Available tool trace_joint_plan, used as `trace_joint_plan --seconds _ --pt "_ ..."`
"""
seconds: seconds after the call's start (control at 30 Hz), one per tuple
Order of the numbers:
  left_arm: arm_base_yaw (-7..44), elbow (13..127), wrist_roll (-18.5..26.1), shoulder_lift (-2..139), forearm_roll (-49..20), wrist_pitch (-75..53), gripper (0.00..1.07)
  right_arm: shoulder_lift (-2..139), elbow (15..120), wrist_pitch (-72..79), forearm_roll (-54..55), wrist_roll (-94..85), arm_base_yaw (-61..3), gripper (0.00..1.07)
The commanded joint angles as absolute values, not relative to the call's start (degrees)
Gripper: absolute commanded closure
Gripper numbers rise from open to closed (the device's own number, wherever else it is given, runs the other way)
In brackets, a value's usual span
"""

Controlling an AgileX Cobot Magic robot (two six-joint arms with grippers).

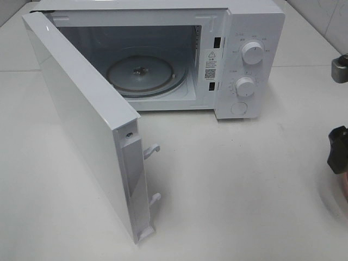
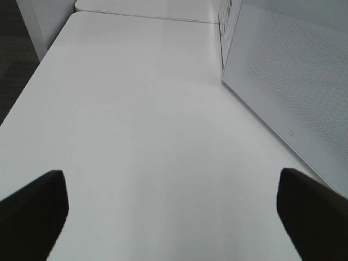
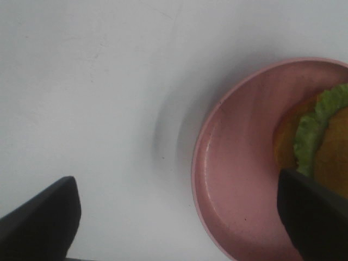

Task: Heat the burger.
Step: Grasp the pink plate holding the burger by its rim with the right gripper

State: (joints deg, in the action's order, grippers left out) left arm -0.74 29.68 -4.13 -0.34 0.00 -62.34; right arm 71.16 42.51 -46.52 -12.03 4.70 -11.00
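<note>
Two tools are showing, and both are holding their fingers spread wide with nothing between them. The right tool point(image 3: 176, 182) is hanging over the white tabletop point(image 3: 81, 81), one dark finger point(image 3: 310, 212) crossing in front of a pink plate point(image 3: 234, 168). The burger point(image 3: 318, 138) is sitting on that plate, only partly in view, its frilly green lettuce showing between orange-brown bun. The tool is not gripping it. The left tool point(image 2: 171, 185) is hovering above a bare stretch of tabletop, with the outer face of the door point(image 2: 288, 81) rising near it. In the overhead view a white microwave point(image 1: 239, 32) is filling the upper half of the frame, its door swinging open toward the lower left. A glass turntable point(image 1: 144, 73) is lying in the cavity, and two round knobs point(image 1: 253, 53) are sitting one above the other at the upper right. A dark part of the right arm point(image 1: 338, 148) is poking in at the right edge, mid-height.
</note>
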Motion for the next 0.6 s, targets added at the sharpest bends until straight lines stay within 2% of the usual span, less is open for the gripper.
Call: trace_joint_plan --seconds 0.03,0.4,0.6 --pt "-0.63 29.74 -4.13 -1.09 0.00 -61.36 0.10 70.82 41.37 -46.98 -12.66 4.07 -9.22 0.15" --pt "-0.63 29.74 -4.13 -1.09 0.00 -61.36 0.10 70.93 37.36 -42.46 -13.75 4.07 -7.45 0.19" --pt "-0.63 29.74 -4.13 -1.09 0.00 -61.36 0.10 76.26 36.73 -39.59 -13.52 4.07 -7.45 0.21"
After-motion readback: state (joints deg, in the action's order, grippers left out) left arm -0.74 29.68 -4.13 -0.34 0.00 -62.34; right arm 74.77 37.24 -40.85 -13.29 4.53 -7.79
